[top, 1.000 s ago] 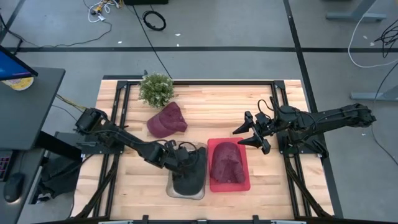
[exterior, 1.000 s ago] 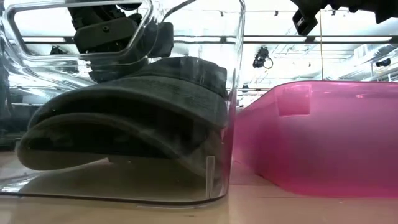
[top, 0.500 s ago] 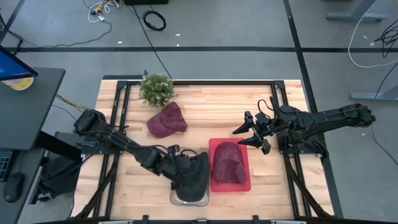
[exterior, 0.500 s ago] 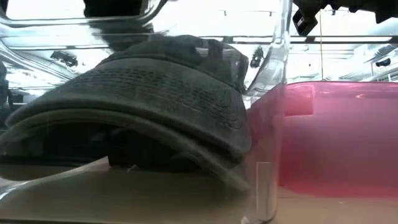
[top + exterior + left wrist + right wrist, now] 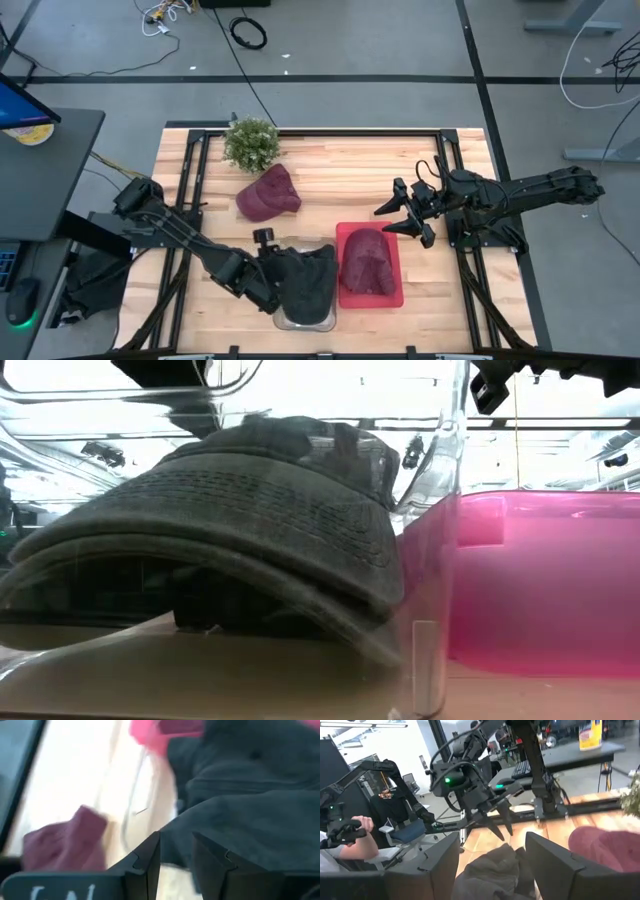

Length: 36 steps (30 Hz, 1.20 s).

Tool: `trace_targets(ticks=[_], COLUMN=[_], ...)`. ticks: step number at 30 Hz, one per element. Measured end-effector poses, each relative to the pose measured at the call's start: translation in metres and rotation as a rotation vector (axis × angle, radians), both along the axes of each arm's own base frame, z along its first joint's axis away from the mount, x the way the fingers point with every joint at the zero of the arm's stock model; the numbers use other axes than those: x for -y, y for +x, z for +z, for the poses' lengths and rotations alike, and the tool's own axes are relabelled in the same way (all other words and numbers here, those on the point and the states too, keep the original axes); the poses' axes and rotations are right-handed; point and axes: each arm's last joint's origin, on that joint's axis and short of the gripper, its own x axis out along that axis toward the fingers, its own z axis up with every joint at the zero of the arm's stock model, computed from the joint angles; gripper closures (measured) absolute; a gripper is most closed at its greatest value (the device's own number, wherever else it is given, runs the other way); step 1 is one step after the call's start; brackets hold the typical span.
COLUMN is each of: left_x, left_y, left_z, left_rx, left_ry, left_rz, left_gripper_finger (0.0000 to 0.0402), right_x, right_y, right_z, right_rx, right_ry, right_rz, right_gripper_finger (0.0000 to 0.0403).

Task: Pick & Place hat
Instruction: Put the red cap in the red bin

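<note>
A dark grey cap [image 5: 308,282] lies crown up in a clear bin [image 5: 305,324] at the table's near edge, and fills the low view [image 5: 250,520]. My left gripper [image 5: 272,282] is open just left of the cap and above it. The left wrist view looks past its fingers [image 5: 176,865] onto the cap [image 5: 250,795]. A maroon hat [image 5: 366,262] lies in the pink bin [image 5: 395,285] to the right. My right gripper [image 5: 405,212] is open, in the air beyond the pink bin, its fingers wide apart [image 5: 492,875].
A second maroon hat [image 5: 268,192] lies on the wood at the table's middle left. A small green plant [image 5: 251,143] stands at the far left corner. The clear and pink bins stand side by side, touching. A person's hand [image 5: 355,832] shows beyond the table's near edge.
My left gripper moved toward the near edge with the cap under it, and the clear bin with the cap slid toward the near edge. The gripper then drew back to the left and rose off the cap. The cap stayed in the bin. My right arm kept still.
</note>
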Motion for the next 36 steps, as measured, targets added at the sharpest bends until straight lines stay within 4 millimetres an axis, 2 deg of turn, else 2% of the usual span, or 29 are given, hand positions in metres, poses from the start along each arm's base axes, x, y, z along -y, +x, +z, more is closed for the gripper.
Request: trace_targets(ticks=[7,13,17,23,28,36], left_x=[-0.015,-0.018,-0.030,-0.061,-0.095,-0.147], left_y=[-0.017,-0.022,-0.024,-0.032,-0.038,-0.034], left_z=[0.008,0.007,0.001,-0.011,-0.024,-0.044], left_rx=[-0.011,-0.038,-0.042,-0.078,-0.071,-0.001], left_ry=[0.092,0.144,0.217,0.233,0.197,-0.032], left_rz=[0.120,0.124,0.145,0.219,0.256,0.110], left_gripper_finger=[0.0292,0.0292,0.0292,0.0299,0.0312,0.0321], right_x=[0.001,0.006,0.011,0.018,0.025,0.039], right_y=[0.000,0.000,0.001,0.001,0.001,0.001], right_z=[0.006,0.007,0.007,0.007,0.007,0.007], right_rx=[0.075,0.090,0.092,0.094,0.114,0.127], right_ry=[-0.040,-0.061,-0.073,-0.088,-0.174,-0.269], right_rz=[-0.006,-0.037,-0.066,-0.098,-0.144,-0.218], right_gripper_finger=[0.0172,0.0172,0.0172,0.0172,0.0172,0.0172])
